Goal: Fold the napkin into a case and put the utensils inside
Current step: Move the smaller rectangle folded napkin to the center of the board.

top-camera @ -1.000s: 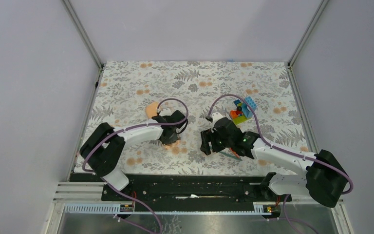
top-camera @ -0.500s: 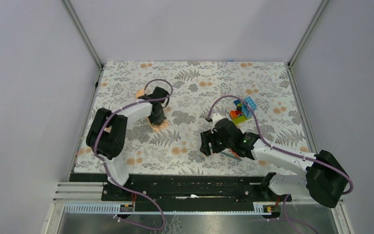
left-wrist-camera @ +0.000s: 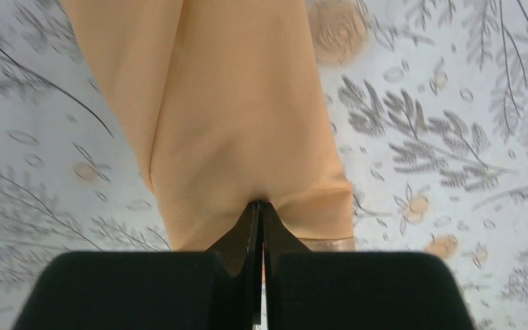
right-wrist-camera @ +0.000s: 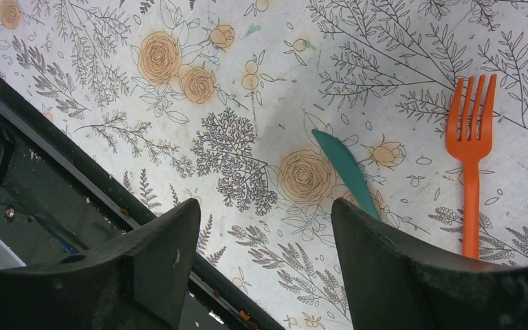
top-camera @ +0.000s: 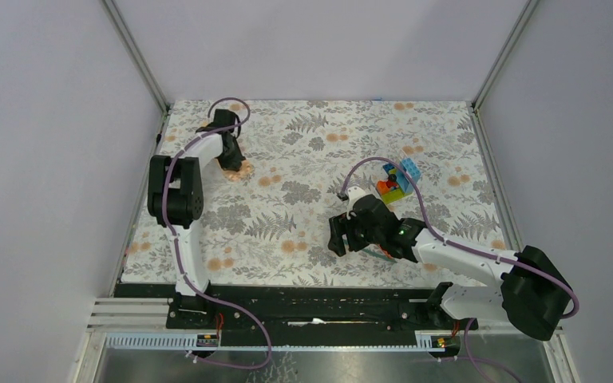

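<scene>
Top: left claw [top-camera: 230, 163] at the floral mat's [top-camera: 311, 223] far-left corner on the peach napkin [top-camera: 244, 169], right claw [top-camera: 342, 237] near the front, toy blocks [top-camera: 395, 182] behind it; left wrist: claw pinched shut on napkin; right wrist: claw wide open, holding nothing, above teal knife [right-wrist-camera: 347, 168], its finger hiding the knife's end, orange fork [right-wrist-camera: 469, 158] beside.

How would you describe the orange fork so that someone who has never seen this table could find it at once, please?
On the floral table mat, look at the near right part, by the open right hand. Two slim plastic pieces lie there, forming a V. The fork is the orange one with tines; its neighbour, the knife, is teal with a plain blade.
</scene>
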Robot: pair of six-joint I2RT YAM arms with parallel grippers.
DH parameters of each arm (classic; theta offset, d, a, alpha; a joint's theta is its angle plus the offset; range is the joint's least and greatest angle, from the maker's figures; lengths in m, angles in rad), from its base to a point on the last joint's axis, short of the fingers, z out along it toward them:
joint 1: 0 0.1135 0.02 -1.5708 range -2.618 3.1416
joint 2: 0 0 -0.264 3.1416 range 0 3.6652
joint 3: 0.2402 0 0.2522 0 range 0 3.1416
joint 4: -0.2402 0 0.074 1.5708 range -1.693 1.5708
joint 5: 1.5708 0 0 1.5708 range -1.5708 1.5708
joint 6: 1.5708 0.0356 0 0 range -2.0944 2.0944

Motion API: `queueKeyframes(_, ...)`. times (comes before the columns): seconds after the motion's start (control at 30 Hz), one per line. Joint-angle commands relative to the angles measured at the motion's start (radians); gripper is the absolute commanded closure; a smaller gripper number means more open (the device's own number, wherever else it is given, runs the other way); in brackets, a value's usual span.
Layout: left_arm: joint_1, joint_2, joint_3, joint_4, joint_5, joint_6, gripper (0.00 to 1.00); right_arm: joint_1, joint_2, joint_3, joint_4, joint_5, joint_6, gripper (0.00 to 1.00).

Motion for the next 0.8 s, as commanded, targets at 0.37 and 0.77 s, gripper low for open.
queueKeyframes(0.37,0.111,0.117,0.133,-0.172,-0.114,0.202,1.00,-0.003,-0.014,0.034,0.004,-0.060,-0.036,0.15)
queueKeyframes(0.77,-0.081,-0.620,-0.226,-0.050,0.367,0.239,0.32,-0.004,-0.275,0.136,-0.248,0.149,-0.059,0.07)
